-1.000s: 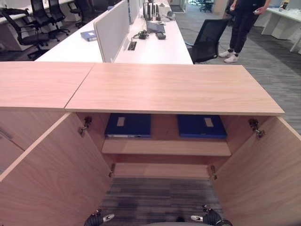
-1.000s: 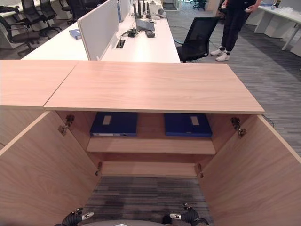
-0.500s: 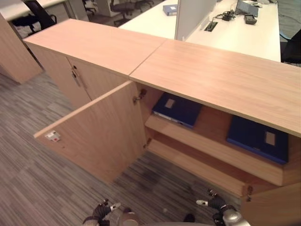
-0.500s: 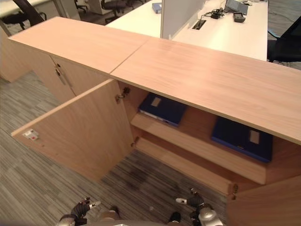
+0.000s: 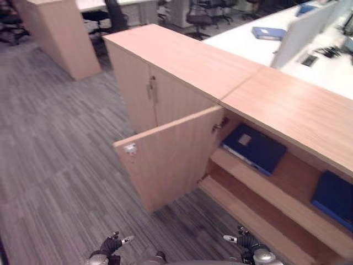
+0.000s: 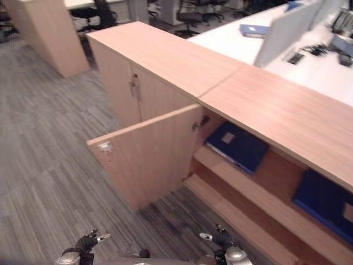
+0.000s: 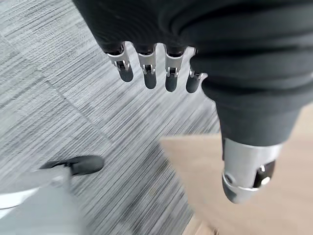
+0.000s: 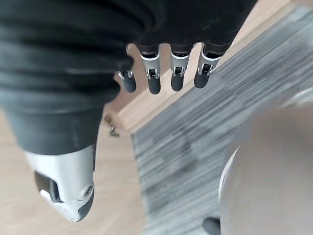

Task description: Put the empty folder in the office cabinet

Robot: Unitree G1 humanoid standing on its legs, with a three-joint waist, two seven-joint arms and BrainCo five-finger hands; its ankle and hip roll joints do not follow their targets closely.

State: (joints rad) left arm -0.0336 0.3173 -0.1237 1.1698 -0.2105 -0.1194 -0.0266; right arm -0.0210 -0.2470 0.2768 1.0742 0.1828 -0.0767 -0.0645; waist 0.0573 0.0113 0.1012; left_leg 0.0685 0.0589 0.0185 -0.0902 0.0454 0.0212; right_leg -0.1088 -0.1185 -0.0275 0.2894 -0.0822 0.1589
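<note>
Wood-grain cabinet [image 5: 182, 61] now sits toward two o'clock, since the head camera has swung left. Two blue folders [image 5: 253, 148] lie on its shelf; both the left hand [image 5: 107, 248] and right hand [image 5: 245, 245] hang with relaxed fingers, empty, low at six o'clock. Placing looks done, with the open door [image 5: 165, 160] probably still to close.

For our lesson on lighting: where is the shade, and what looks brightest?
Left eye view: the cabinet top shades the shelf holding a blue folder. Right eye view: the white desk is brightest; the open door shows no glare.
</note>
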